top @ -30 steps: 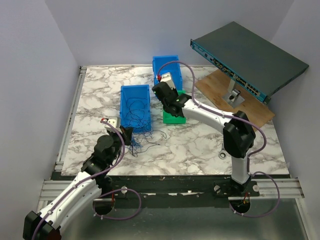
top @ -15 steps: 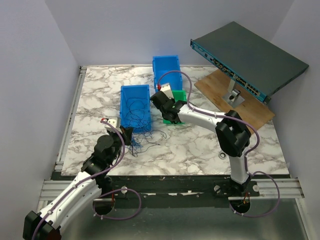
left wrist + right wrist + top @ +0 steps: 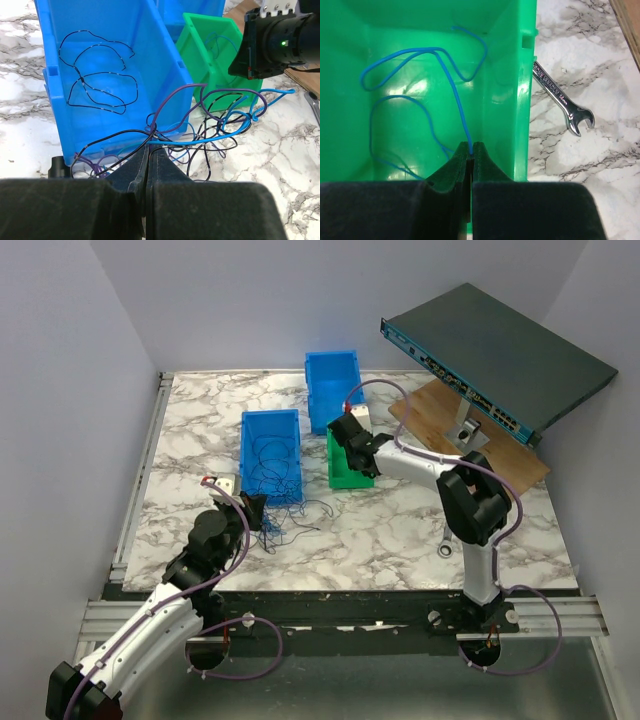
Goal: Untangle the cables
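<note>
A tangle of black, purple and blue cables (image 3: 215,117) lies on the marble in front of the near blue bin (image 3: 252,440), and shows in the top view (image 3: 290,520). My left gripper (image 3: 148,146) is shut on strands at the tangle's near edge, and shows in the top view (image 3: 256,512). My right gripper (image 3: 471,146) is shut on a thin blue cable (image 3: 447,75) that loops inside the green bin (image 3: 522,100). In the top view it (image 3: 355,448) hangs over that bin (image 3: 345,480). A black cable (image 3: 100,85) lies in the near blue bin.
A second blue bin (image 3: 332,375) stands behind the green one. A steel wrench (image 3: 562,100) lies on the marble right of the green bin. A network switch (image 3: 490,345) on a stand sits on a wooden board (image 3: 505,460) at the back right.
My right gripper has moved down at the green bin. The left arm and the tangle have not moved.
</note>
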`<action>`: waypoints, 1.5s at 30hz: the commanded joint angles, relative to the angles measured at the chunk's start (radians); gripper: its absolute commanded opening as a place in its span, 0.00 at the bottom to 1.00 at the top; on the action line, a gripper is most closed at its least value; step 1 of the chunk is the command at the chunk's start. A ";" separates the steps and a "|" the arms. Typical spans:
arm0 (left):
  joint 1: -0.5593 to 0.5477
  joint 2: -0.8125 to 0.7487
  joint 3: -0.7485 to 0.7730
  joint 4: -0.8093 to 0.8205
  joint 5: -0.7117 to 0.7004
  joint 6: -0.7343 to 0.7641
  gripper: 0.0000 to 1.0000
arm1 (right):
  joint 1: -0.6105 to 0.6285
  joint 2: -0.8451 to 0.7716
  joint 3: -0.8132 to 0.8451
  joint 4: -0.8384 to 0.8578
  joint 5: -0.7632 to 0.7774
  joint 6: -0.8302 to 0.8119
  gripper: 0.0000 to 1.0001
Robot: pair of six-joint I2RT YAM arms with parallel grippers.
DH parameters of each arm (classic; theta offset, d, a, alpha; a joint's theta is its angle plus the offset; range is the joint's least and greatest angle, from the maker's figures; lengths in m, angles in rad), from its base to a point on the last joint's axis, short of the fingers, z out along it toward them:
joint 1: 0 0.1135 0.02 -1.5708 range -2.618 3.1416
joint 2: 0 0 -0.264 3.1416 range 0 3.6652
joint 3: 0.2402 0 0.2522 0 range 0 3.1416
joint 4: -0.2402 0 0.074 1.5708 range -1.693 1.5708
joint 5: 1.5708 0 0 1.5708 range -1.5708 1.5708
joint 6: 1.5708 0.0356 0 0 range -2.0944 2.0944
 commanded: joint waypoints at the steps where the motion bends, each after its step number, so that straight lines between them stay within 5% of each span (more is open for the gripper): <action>1: 0.001 0.002 0.020 0.018 -0.004 0.011 0.00 | -0.031 0.049 0.015 -0.012 -0.008 0.018 0.01; 13: 0.000 0.006 0.020 0.021 0.001 0.011 0.00 | -0.180 -0.090 -0.120 -0.009 -0.027 0.004 0.03; 23: 0.001 0.011 0.021 0.022 -0.002 0.011 0.00 | -0.180 -0.146 -0.084 0.003 -0.247 -0.023 0.55; 45: 0.000 0.011 0.022 0.022 0.003 0.011 0.00 | -0.179 -0.314 -0.170 0.028 -0.421 -0.072 0.85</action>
